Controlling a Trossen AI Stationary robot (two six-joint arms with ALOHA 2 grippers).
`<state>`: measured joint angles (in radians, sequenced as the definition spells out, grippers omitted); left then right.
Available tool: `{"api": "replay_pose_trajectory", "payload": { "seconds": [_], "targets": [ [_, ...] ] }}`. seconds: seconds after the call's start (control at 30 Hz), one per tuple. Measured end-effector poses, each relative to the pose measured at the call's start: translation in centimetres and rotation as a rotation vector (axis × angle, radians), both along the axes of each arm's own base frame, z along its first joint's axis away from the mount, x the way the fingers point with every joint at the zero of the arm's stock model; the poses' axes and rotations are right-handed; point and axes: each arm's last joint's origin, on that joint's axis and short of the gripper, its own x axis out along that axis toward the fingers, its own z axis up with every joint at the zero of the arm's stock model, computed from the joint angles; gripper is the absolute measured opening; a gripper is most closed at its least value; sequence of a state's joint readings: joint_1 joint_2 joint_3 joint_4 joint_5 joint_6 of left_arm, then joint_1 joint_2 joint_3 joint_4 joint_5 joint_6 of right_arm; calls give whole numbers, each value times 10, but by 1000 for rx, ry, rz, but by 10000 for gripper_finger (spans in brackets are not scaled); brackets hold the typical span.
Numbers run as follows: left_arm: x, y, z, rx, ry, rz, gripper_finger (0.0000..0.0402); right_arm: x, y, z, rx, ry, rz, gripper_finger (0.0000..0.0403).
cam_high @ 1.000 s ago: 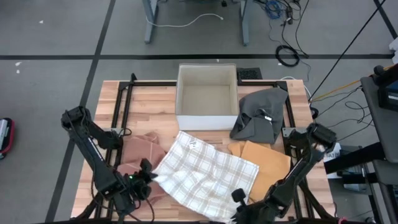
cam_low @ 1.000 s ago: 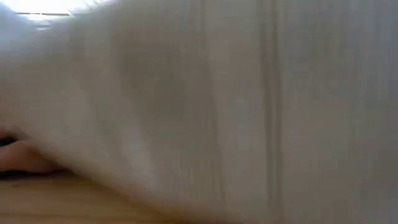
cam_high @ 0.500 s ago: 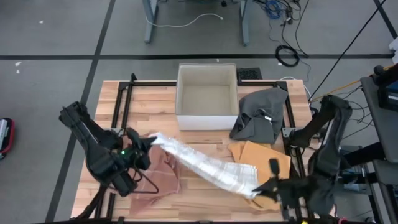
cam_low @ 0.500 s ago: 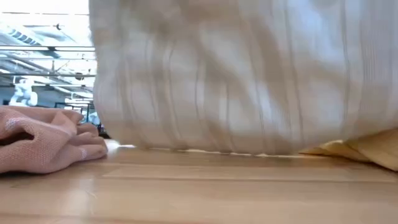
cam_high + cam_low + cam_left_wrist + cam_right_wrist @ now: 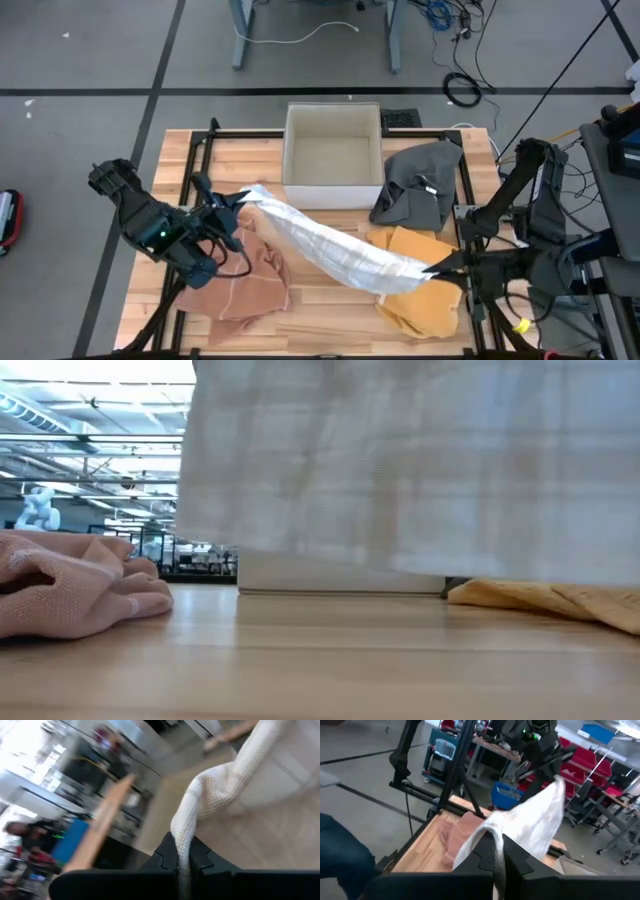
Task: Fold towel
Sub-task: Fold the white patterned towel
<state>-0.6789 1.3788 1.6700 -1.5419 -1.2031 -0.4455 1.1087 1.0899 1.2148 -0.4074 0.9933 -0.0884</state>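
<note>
White checked towel [image 5: 330, 250]: stretched in a long band between the two grippers, raised off the wooden table [image 5: 320, 320] and running diagonally from the left middle toward the right front; in the low view its hanging edge [image 5: 420, 470] clears the tabletop. Left gripper [image 5: 232, 205]: closed tight on one end of the towel, just left of the white box [image 5: 334, 155]; the wrist view shows the cloth pinched between the shut fingers [image 5: 165, 865]. Right gripper [image 5: 432, 270]: likewise clamped on the opposite end, above the mustard cloth [image 5: 425, 300]; its wrist view shows the fabric drawn into the closed fingers [image 5: 512, 857]. Pink cloth [image 5: 240, 275]: crumpled on the table beneath the left end of the towel, near the left front. Mustard cloth: bunched at the right front, below the towel's right end. Grey cloth [image 5: 420, 185]: heaped just right of the white box. White box: open-topped, at the table's far middle.
</note>
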Motion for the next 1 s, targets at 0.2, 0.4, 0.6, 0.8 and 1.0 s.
{"api": "replay_pose_trajectory", "payload": {
  "seconds": [0.2,0.4,0.6,0.8,1.0],
  "targets": [
    [5,9,2,-63,-21,54,4,-13,-21,15,-7,-56,-40,0],
    [15,24,2,-96,-30,132,4,-29,-54,31,23,-108,-63,0],
    [22,39,3,-70,-28,205,5,-42,-85,36,29,-121,-125,0],
    [21,30,0,-203,-3,144,5,-48,-92,28,78,-50,17,0],
    [12,-1,-19,-449,173,-15,5,-41,-68,-11,128,170,122,0]
  ]
}}
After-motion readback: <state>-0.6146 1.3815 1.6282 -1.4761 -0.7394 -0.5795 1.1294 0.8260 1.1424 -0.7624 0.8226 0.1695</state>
